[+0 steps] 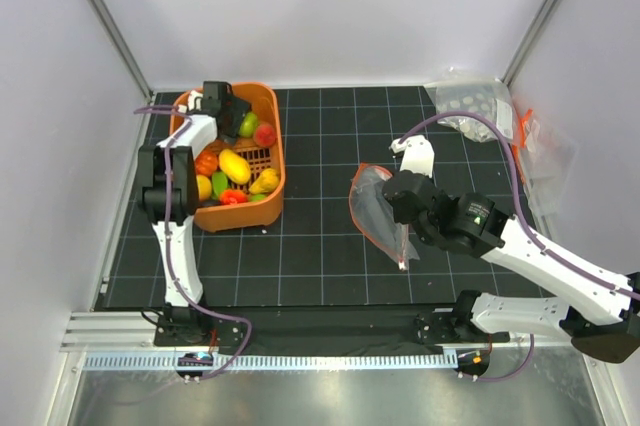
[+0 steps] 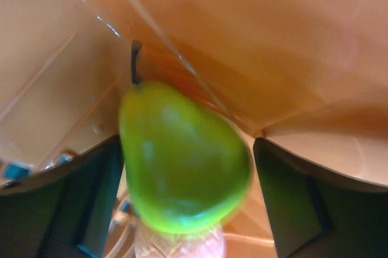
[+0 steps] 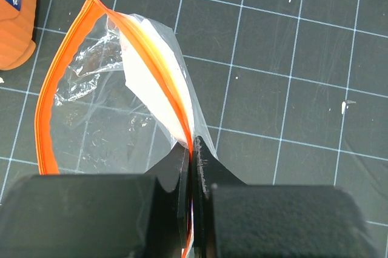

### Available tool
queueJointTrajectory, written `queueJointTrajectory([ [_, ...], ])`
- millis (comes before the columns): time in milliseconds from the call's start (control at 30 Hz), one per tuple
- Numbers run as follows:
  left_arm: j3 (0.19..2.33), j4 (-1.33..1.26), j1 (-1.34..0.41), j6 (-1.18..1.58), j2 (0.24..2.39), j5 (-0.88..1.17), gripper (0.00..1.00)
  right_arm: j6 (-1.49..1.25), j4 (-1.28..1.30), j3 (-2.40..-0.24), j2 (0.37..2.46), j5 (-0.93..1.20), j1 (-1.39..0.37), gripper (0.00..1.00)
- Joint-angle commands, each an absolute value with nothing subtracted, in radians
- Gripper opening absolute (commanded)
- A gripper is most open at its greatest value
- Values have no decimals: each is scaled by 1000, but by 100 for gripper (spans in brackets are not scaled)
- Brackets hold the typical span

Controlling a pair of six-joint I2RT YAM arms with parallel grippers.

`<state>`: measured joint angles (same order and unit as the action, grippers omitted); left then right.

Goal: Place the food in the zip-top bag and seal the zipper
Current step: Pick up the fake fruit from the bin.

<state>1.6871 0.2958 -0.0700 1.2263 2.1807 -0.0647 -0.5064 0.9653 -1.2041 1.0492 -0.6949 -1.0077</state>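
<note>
Top external view, black gridded mat (image 1: 320, 246), white walls (image 1: 330, 6), left hand (image 2: 188, 197) released around pear (image 2: 182, 155), right hand (image 3: 193, 167) clenched on zipper (image 3: 176, 106).

Glossy green plastic pear (image 2: 182, 155); clear crinkly plastic bag (image 3: 115, 119); matt gridded mat (image 1: 330, 266).

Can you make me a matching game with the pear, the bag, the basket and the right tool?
Things:
1. green pear
2. zip-top bag
3. orange basket
4. right tool

Matches:
A. holds the toy fruits and vegetables
B. between the left tool's fingers
C. shut on the orange-red zipper
D. mouth held open, nothing inside it

Pairs: 1-B, 2-D, 3-A, 4-C
</note>
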Motion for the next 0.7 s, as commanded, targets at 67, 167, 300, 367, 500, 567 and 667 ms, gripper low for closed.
queueJointTrajectory([
  [67,1600,141,-72,1279,2194,-104,60,-489,942,-1236,1037,-701,-1005,1],
  [167,1522,91,-74,1236,2096,-139,44,-486,936,-1232,1042,-699,-1006,1],
  [300,1381,61,-74,1207,1955,-140,43,-485,917,-1230,1052,-680,-1006,1],
  [367,1294,49,-74,1206,1857,-126,43,-486,910,-1232,1057,-672,-1006,1],
  [500,1134,-47,-75,1192,1677,-83,39,-477,896,-1238,1081,-661,-1006,1],
  [567,1074,-73,-78,1149,1579,-51,38,-476,893,-1243,1100,-653,-1006,1],
  [667,1028,-68,-98,1088,1500,-6,36,-472,865,-1235,1115,-635,-1006,1],
])
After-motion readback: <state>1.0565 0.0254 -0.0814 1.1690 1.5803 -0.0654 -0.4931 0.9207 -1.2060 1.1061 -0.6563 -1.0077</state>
